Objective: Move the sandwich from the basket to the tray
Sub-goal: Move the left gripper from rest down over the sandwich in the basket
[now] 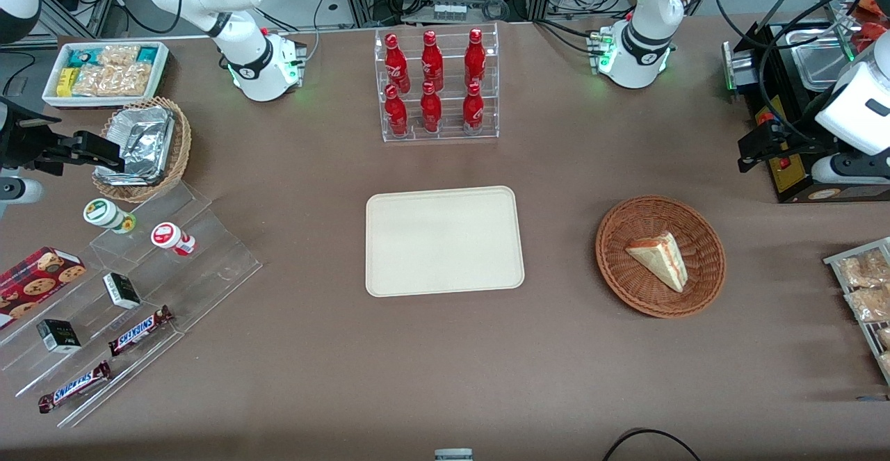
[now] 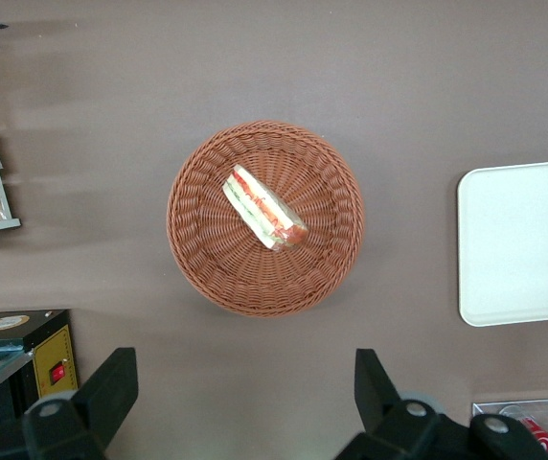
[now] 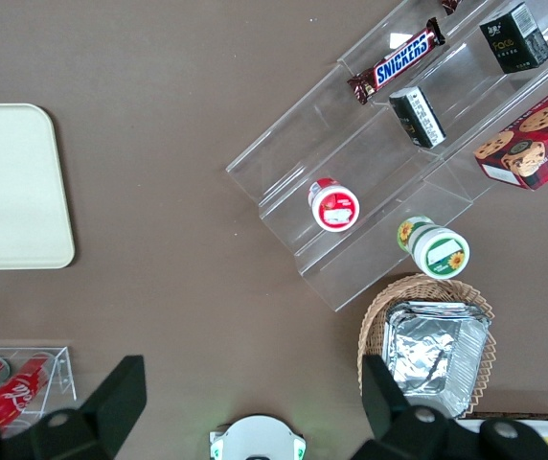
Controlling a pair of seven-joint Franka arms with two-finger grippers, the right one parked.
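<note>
Front view, lower right: pale triangular sandwich (image 1: pixel 659 259) lies in the round reddish-brown wicker basket (image 1: pixel 629 281) on the brown bench (image 1: pixel 292 350), beside the flat cream rectangular tray (image 1: pixel 443 240). Farther, at right edge, the black fingers (image 1: pixel 758 147) hang spread open, empty, well apart from the sandwich.

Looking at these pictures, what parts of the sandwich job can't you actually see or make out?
- The underside of the sandwich, in both views: it rests on the basket.
- Part of the tray in the wrist view: cut off by the picture edge.
- The gripper, open, above the table beside the basket: its upper part is cut off by the wrist view's edge, but it is clearly well above the table.
</note>
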